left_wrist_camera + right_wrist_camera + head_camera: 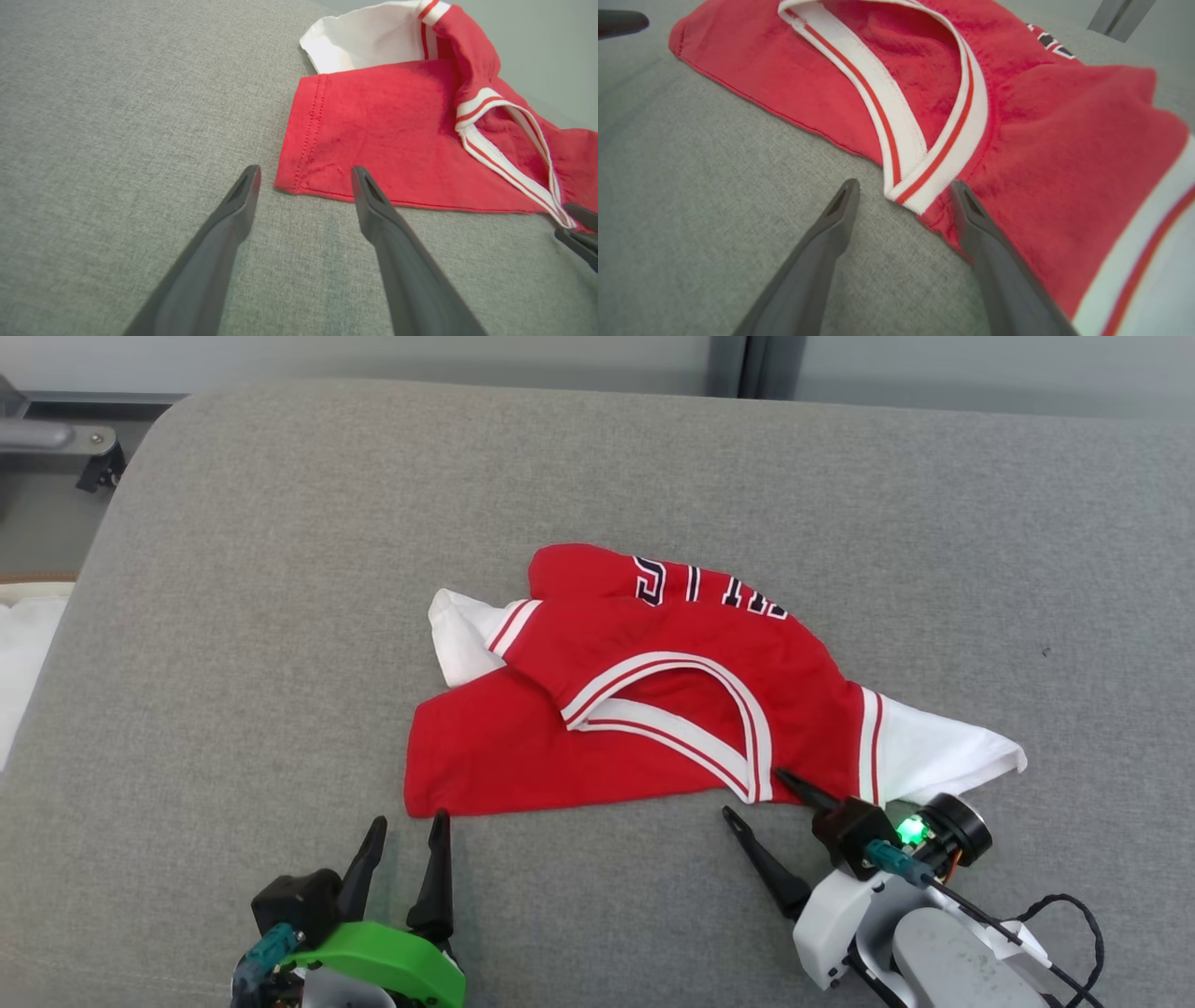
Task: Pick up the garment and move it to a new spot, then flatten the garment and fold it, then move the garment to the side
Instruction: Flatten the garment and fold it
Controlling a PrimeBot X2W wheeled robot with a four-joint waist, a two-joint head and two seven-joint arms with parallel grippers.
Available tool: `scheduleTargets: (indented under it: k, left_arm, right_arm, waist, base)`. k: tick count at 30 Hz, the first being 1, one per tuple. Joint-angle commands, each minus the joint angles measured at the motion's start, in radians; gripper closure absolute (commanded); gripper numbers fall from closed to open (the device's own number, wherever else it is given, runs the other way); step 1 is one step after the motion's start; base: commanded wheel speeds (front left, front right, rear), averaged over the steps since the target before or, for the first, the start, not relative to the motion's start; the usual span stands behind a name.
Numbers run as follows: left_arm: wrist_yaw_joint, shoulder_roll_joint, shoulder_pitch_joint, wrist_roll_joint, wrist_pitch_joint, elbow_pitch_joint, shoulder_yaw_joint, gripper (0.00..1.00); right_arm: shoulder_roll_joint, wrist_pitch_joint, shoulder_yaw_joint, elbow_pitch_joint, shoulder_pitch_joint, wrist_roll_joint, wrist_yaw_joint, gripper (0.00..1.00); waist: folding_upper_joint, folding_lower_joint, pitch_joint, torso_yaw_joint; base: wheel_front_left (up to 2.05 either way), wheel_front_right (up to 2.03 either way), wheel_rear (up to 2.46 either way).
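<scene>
**Jersey (644, 709) meets both grippers along its near edge**

It lies rumpled in the middle of the grey cushion (280, 569), long axis running left to right. Left gripper (408, 819), jaws spread and empty, frames the hem corner (292, 182). Right gripper (754, 793), likewise spread, brackets the V-neck collar (915, 196) tip. Only the left arm looks near its end of the jersey.

Garment (644, 728) lettering (695, 590) runs over a fold, half hidden, unreadable. White sleeve (462, 639) partly tucked under red cloth. Other sleeve (1171, 298) blurred in right wrist view, cut by frame's edge. Right gripper (579, 228) clipped at left wrist view's right edge, only fingertips showing.
</scene>
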Motion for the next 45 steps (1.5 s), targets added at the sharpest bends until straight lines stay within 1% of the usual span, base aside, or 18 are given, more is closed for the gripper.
scheduleTargets:
  k: [1, 2, 3, 4, 5, 6, 11, 17, 22, 27, 28, 29, 31, 32, 33, 35, 40, 45]
  left_arm:
    - [-0.003, 0.002, -0.011, -0.005, 0.0, 0.001, -0.001, 0.0]
    - [-0.003, 0.002, -0.013, -0.006, 0.0, 0.001, 0.001, 0.0]
    - [-0.003, 0.002, -0.014, -0.006, 0.0, 0.001, 0.002, 0.0]
    - [-0.003, 0.002, -0.015, -0.005, 0.0, 0.001, 0.002, 0.0]
    - [-0.003, 0.002, -0.016, -0.004, 0.0, 0.001, 0.003, 0.0]
    - [-0.003, 0.002, -0.014, -0.002, 0.0, 0.001, 0.005, 0.0]
    - [-0.003, 0.002, -0.002, 0.005, 0.0, -0.002, 0.006, 0.0]
    - [-0.003, 0.002, -0.004, 0.002, 0.0, -0.02, -0.017, 0.0]
    - [-0.003, 0.002, -0.016, 0.009, 0.0, -0.025, -0.023, 0.0]
    - [-0.003, 0.002, -0.035, 0.015, 0.0, -0.019, -0.044, 0.0]
    - [-0.003, 0.002, -0.038, 0.015, 0.0, -0.016, -0.049, 0.0]
    - [-0.003, 0.002, -0.044, 0.015, 0.0, -0.015, -0.053, 0.0]
    - [-0.003, 0.002, -0.053, 0.011, 0.0, -0.014, -0.06, 0.0]
    - [-0.003, 0.002, -0.056, 0.01, 0.0, -0.013, -0.063, 0.0]
    - [-0.003, 0.002, -0.058, 0.009, 0.0, -0.012, -0.068, 0.0]
    - [-0.003, 0.002, -0.063, 0.009, 0.0, -0.01, -0.074, 0.0]
    - [-0.003, 0.002, -0.058, 0.017, 0.0, -0.007, -0.066, 0.0]
    - [-0.003, 0.002, -0.038, 0.049, 0.0, -0.012, -0.024, 0.0]
  right_arm:
    - [-0.003, -0.002, 0.0, 0.013, -0.01, -0.004, -0.002, 0.0]
    - [-0.002, -0.001, 0.001, 0.025, -0.015, -0.006, -0.002, 0.15]
    - [-0.002, -0.001, 0.001, 0.033, -0.019, -0.007, -0.002, 0.44]
    - [-0.001, -0.001, 0.0, 0.04, -0.021, -0.008, -0.002, 0.66]
    - [-0.002, -0.001, -0.001, 0.043, -0.021, -0.007, -0.002, 0.77]
    - [-0.005, -0.001, 0.001, 0.049, -0.02, -0.007, -0.002, 1.0]
    - [-0.009, -0.001, -0.002, 0.031, -0.018, 0.018, -0.002, 1.0]
    - [-0.014, -0.002, -0.02, -0.083, -0.019, 0.09, -0.002, 1.0]
    - [-0.04, -0.002, -0.116, -0.146, -0.125, 0.156, -0.002, 1.0]
    - [-0.087, 0.037, -0.232, -0.066, -0.294, 0.14, -0.002, 1.0]
    - [-0.095, 0.046, -0.258, -0.037, -0.328, 0.132, -0.002, 0.95]
    - [-0.108, 0.057, -0.281, -0.005, -0.359, 0.11, -0.002, 0.87]
    - [-0.133, 0.084, -0.328, 0.071, -0.399, 0.064, -0.002, 0.57]
    - [-0.139, 0.09, -0.351, 0.103, -0.417, 0.042, -0.002, 0.06]
    - [-0.151, 0.094, -0.376, 0.138, -0.438, 0.002, -0.002, 0.0]
    - [-0.155, 0.077, -0.432, 0.188, -0.46, -0.051, -0.002, 0.0]
    - [-0.119, 0.022, -0.539, 0.251, -0.432, -0.142, -0.002, 0.0]
    - [-0.058, -0.002, -0.577, 0.191, -0.355, -0.159, -0.002, 0.0]
  waist:
    - [-0.0001, 0.0, 0.007, 0.008]
    - [-0.0001, 0.0, 0.009, 0.01]
    - [-0.0001, 0.0, 0.01, 0.012]
    - [-0.0001, 0.0, 0.011, 0.013]
    - [-0.0001, 0.0, 0.011, 0.014]
    - [-0.0001, 0.0, 0.011, 0.014]
    - [-0.0001, 0.0, 0.008, 0.009]
    - [-0.0001, 0.0, 0.004, 0.004]
    - [-0.0001, 0.0, 0.017, 0.003]
    - [-0.0001, 0.0, 0.041, 0.022]
    - [-0.0001, 0.0, 0.046, 0.028]
    - [-0.0001, 0.0, 0.053, 0.033]
    - [-0.0001, 0.0, 0.061, 0.042]
    - [-0.0001, 0.0, 0.064, 0.046]
    - [-0.0001, 0.0, 0.067, 0.05]
    - [-0.0001, 0.0, 0.068, 0.054]
    - [-0.0001, 0.0, 0.054, 0.044]
    - [-0.0001, 0.0, 0.024, 0.009]
  base:
    - [0.0, 0.0, 0.0]
    - [0.0, 0.0, 0.0]
    - [0.0, 0.0, 0.0]
    - [0.0, 0.0, 0.0]
    - [0.0, 0.0, 0.0]
    - [0.0, 0.0, 0.0]
    - [0.0, 0.0, 0.0]
    - [0.0, 0.0, 0.0]
    - [0.0, 0.0, 0.0]
    - [0.0, 0.0, 0.0]
    - [0.0, 0.0, 0.0]
    - [0.0, 0.0, 0.0]
    - [0.0, 0.0, 0.0]
    - [0.0, 0.0, 0.0]
    - [0.0, 0.0, 0.0]
    - [0.0, 0.0, 0.0]
    - [0.0, 0.0, 0.0]
    - [0.0, 0.0, 0.0]
